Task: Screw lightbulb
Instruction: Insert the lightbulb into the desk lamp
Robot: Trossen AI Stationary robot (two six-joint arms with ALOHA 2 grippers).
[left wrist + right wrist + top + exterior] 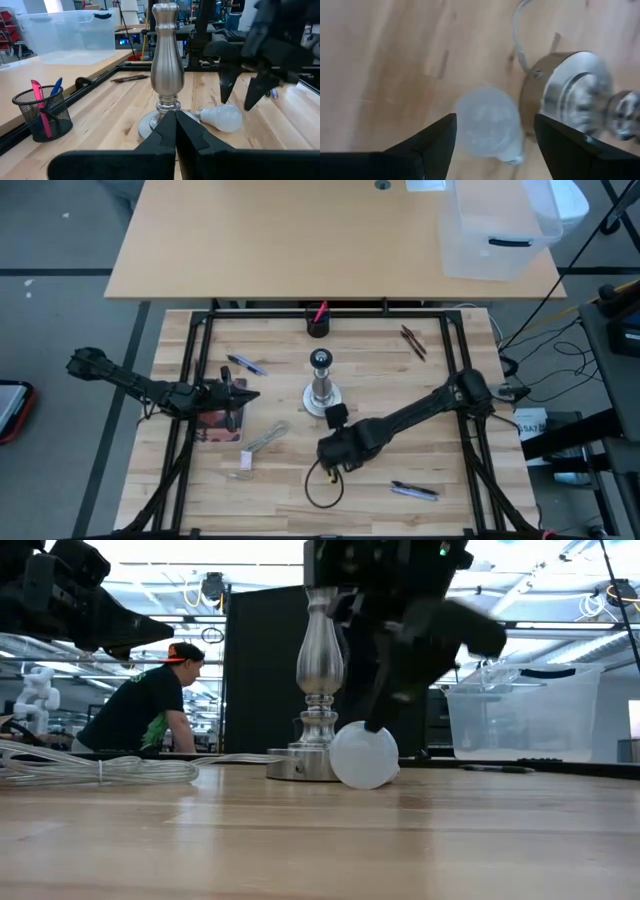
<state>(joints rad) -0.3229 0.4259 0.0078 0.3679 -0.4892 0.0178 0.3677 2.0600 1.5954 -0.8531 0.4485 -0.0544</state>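
We see the lightbulb (224, 117) lying on its side on the wooden surface (400, 380), just beside the round foot of the silvery socket stand (321, 385), which stands upright near the centre of the high view. In the low view the bulb's frosted globe (363, 754) sits at the middle of the frame, touching or nearly touching the stand's foot. In the left wrist view its narrow base points toward the stand.

The right tool (495, 137) hangs just above the bulb with its two dark fingers (432, 140) spread apart on either side of it, released and not gripping; the bulb rests free on the surface. In the high view this tool (335, 418) shows just below the stand.

The left tool (175, 131) is clenched shut on nothing, fingers pressed together, hovering at the left of the high view (240, 394) and aimed toward the stand.

A black mesh pen cup (42, 114) stands at the top centre of the surface in the high view. A coiled clear cable (110, 769) lies at the left of the low view, and a clear plastic bin (520, 710) sits at the right. A person (150, 705) leans over in the room behind.
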